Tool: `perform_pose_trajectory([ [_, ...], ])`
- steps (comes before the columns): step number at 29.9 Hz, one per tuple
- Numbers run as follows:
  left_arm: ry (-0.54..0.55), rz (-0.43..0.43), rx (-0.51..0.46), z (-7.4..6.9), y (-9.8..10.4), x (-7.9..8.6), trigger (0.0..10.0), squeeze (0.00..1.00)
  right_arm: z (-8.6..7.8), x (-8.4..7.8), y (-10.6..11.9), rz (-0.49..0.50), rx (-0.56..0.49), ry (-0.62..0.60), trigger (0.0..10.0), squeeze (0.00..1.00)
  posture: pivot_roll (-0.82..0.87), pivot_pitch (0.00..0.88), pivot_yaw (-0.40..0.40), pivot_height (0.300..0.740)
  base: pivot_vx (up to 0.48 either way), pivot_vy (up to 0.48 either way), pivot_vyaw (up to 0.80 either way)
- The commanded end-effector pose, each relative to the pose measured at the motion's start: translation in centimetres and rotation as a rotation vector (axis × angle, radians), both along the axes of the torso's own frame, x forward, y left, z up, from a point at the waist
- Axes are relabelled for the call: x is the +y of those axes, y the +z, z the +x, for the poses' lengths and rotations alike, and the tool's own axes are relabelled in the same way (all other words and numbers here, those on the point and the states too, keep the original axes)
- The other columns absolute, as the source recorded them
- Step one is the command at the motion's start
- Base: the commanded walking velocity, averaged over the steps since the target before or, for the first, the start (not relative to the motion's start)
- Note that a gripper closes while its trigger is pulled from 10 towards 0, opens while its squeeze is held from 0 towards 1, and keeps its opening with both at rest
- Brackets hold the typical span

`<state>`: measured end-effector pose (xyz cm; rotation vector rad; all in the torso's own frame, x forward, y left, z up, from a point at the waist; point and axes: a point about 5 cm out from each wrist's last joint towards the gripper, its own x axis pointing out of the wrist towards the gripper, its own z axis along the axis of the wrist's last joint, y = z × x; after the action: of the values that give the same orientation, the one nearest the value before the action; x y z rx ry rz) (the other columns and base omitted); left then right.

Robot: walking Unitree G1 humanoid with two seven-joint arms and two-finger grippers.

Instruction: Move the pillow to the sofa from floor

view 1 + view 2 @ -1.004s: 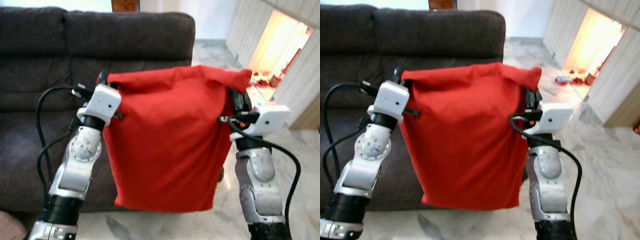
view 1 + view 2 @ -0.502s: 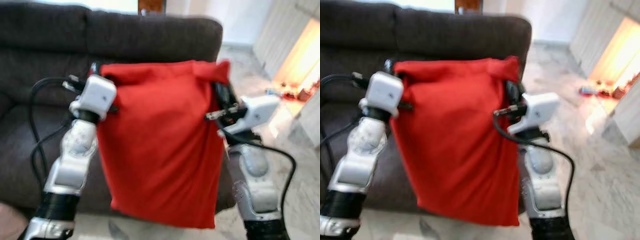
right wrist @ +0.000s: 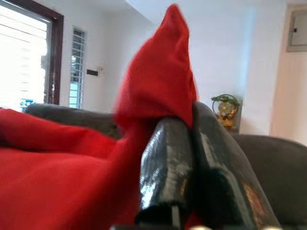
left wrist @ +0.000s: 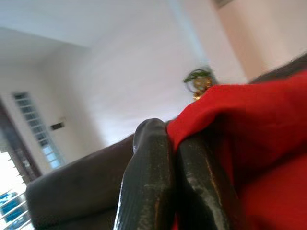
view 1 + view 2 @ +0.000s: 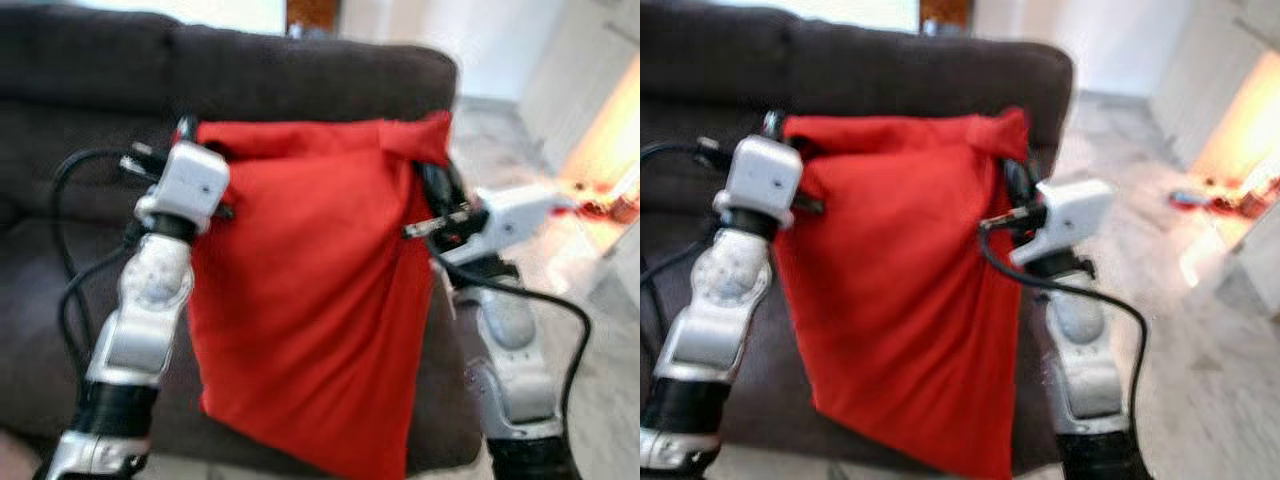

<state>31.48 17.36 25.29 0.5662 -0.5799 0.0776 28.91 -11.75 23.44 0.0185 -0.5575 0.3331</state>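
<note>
Swung closer toward the sofa [image 5: 300, 80] since a second ago, and now hanging tilted, lower corner angled toward the robot's right: the red pillow [image 5: 310, 300]. Held up in front of the sofa's backrest, clear of the floor [image 5: 1230, 380], top edge folded over and level with the upper part of the backrest, lower corner dangling before the seat front. Nothing like a box, bin or basket to be made out anywhere near the sofa. Dark grey-brown upholstery, two back cushions, seat behind the pillow. Pale marble floor beyond the sofa's right end, running to light cabinet doors and a warm-lit opening with small blurred items on the ground. Above the sofa, white walls, a dark-framed window, and a small green and gold ornament [image 3: 224, 109] behind the backrest. Both silver arms raised, elbows bent, wrists at the pillow's two top corners, black cables looping from each. Left gripper [image 4: 173, 143] pinched tight on the pillow's upper corner nearest the sofa's middle, red cloth bunched between the black fingers [image 4: 148, 182]. Right gripper [image 3: 191, 129] likewise clamped on the other top corner, a peak of red cloth standing up above its fingertips. Blurred throughout in the head views.
</note>
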Motion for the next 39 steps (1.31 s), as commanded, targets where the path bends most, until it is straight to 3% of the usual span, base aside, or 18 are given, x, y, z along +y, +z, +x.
perform_pose_trajectory([
  [1,-0.063,-0.002,-0.087,-0.5,1.8,-1.5,10.0,0.00,-0.5,-0.9,1.4,0.019,-0.069,-0.024,10.0,0.00,0.05,0.000,-0.067,0.740,0.360,0.000,0.00],
  [9,-0.065,-0.005,-0.058,-0.3,1.2,-1.4,10.0,0.00,-0.2,-0.5,0.7,-0.023,-0.041,-0.012,10.0,0.00,0.05,0.000,-0.067,0.740,0.345,0.000,0.05],
  [10,-0.088,0.008,0.007,0.1,0.3,-1.6,10.0,0.00,0.0,-0.7,0.0,-0.030,-0.013,-0.028,10.0,0.00,0.05,0.000,-0.068,0.740,0.000,0.000,0.00],
  [17,-0.196,0.052,0.199,0.4,-3.1,-3.2,10.0,0.00,0.6,-1.8,-1.8,-0.045,0.066,-0.060,10.0,0.00,0.05,0.000,-0.069,0.740,0.000,0.000,0.00],
  [19,-0.278,0.076,0.322,0.2,-5.1,-4.2,10.0,0.00,0.9,-2.0,-3.3,-0.069,0.125,-0.055,10.0,0.00,0.05,0.000,-0.072,0.740,0.000,0.000,0.00],
  [23,-0.327,0.107,0.414,0.1,-6.7,-4.7,10.0,0.00,0.9,-2.2,-4.2,-0.076,0.157,-0.058,10.0,0.00,0.06,0.000,-0.072,0.740,0.000,0.000,0.00],
  [29,-0.353,0.156,0.526,-0.3,-9.0,-4.9,10.0,0.00,1.1,-3.6,-7.4,-0.086,0.279,-0.115,10.0,0.00,0.05,0.000,-0.070,0.740,0.000,0.000,0.00],
  [32,-0.346,0.241,0.615,-0.5,-10.7,-4.8,10.0,0.00,1.1,-4.0,-9.3,-0.108,0.338,-0.141,10.0,0.00,0.05,0.000,-0.070,0.740,0.000,0.000,0.00],
  [39,-0.319,0.244,0.624,-0.5,-11.0,-4.4,10.0,0.00,0.9,-4.0,-10.0,-0.098,0.350,-0.141,10.0,0.00,0.06,0.000,-0.071,0.740,0.000,0.000,0.00],
])
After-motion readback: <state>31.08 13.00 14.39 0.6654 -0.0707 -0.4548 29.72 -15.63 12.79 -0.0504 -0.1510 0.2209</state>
